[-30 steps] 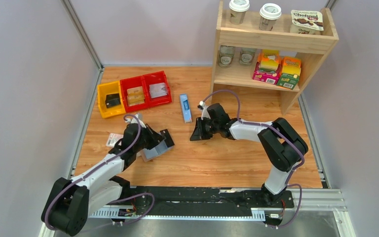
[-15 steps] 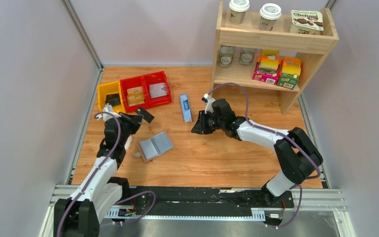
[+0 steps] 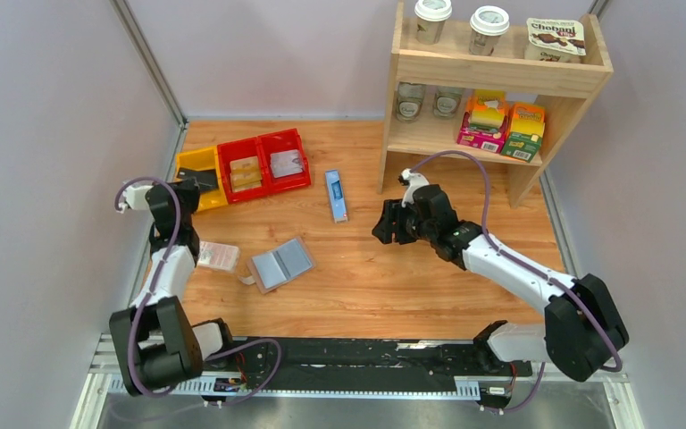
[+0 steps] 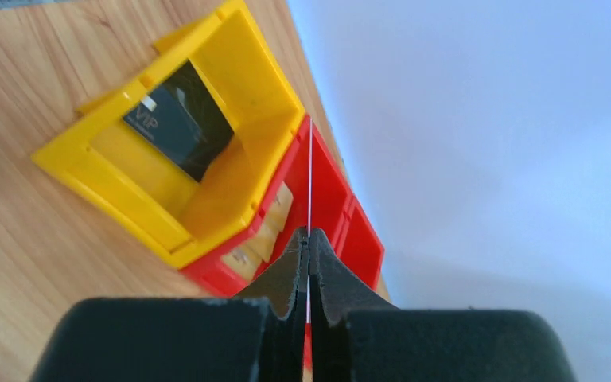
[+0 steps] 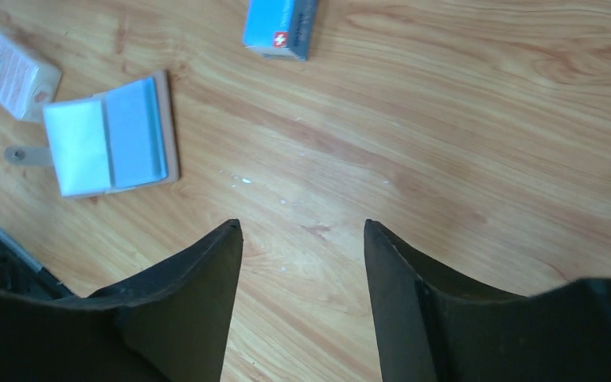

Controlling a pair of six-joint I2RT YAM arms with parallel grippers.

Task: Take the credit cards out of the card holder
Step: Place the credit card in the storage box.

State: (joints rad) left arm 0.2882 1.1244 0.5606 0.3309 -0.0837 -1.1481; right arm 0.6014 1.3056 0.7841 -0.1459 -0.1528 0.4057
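Observation:
The card holder (image 3: 281, 264) lies open on the table, pale blue lining up (image 5: 111, 143), tab to the left. My left gripper (image 4: 309, 235) is shut on a thin credit card (image 4: 309, 175), seen edge-on as a pale line, and hangs at the yellow bin (image 3: 210, 204). A black credit card (image 4: 179, 131) marked VIP lies inside that bin (image 4: 111, 191). To the right of the holder, my right gripper (image 3: 384, 225) hovers over bare wood. Its jaws are open with nothing between them (image 5: 302, 227).
A pink-and-white packet (image 3: 217, 256) lies just left of the holder. A narrow blue box (image 3: 337, 195) lies behind it. Two red bins (image 3: 263, 161) adjoin the yellow one. A wooden shelf (image 3: 491, 80) with cups and boxes stands at the back right.
My left arm swung from the holder back and left to the yellow bin, still shut on a card. My right gripper opened and drew away to the right.

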